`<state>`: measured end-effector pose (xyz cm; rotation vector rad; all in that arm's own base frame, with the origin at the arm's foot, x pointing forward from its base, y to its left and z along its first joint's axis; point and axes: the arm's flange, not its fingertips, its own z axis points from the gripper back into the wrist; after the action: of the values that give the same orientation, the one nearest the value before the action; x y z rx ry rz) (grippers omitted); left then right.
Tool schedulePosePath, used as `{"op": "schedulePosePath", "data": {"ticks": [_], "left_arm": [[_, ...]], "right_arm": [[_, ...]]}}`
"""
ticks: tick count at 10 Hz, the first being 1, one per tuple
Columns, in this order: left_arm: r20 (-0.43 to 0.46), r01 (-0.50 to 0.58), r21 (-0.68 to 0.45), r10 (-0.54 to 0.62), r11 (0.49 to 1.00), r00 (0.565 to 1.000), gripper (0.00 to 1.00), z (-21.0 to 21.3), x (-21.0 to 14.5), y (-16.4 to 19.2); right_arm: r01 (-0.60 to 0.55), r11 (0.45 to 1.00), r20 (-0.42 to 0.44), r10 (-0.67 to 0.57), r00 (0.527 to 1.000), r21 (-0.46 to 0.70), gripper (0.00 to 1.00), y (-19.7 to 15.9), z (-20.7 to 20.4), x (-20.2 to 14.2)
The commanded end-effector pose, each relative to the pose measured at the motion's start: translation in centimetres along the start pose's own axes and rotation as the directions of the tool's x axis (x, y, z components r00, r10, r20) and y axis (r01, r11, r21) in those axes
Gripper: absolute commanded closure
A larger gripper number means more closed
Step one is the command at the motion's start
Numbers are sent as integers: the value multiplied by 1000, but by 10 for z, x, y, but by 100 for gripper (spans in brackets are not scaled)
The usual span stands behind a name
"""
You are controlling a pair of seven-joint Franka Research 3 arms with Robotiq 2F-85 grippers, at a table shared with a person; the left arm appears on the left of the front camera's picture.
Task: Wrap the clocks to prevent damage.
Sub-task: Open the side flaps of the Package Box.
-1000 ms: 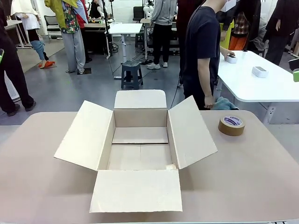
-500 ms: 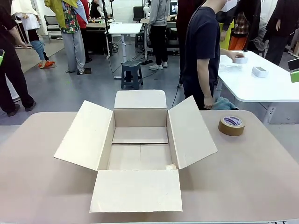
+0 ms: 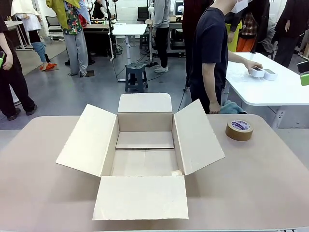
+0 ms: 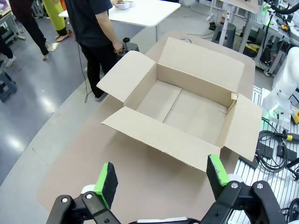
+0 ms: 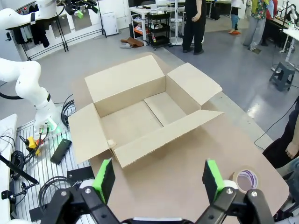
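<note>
The small white clocks (image 3: pixel 269 74), beyond the box (image 3: pixel 145 145) at the person's hand (image 3: pixel 254 67), look light, hard and fragile: grip their sides gently. The left gripper (image 4: pixel 161 170) and the right gripper (image 5: pixel 159 179) have their fingers released, empty.

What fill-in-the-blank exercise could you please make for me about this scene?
1. The cardboard box on the table is ____ inside.
2. In the front view, the roll of tape lies to the ____ of the box.
3. The left gripper and the right gripper both have their jaws ____.
Missing words: empty; right; open.
</note>
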<state>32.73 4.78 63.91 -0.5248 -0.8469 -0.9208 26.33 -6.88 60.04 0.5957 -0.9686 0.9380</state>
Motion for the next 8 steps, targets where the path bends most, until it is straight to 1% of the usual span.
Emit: {"op": "schedulePosePath", "data": {"ticks": [1,8], "left_arm": [[13,1,-7,-1,1000,1000,0,2,0,1],[13,1,-7,-1,1000,1000,0,2,0,1]], "right_arm": [[-1,1000,14,1,1000,13,0,-2,1,-1],[-1,1000,14,1,1000,13,0,-2,1,-1]]}}
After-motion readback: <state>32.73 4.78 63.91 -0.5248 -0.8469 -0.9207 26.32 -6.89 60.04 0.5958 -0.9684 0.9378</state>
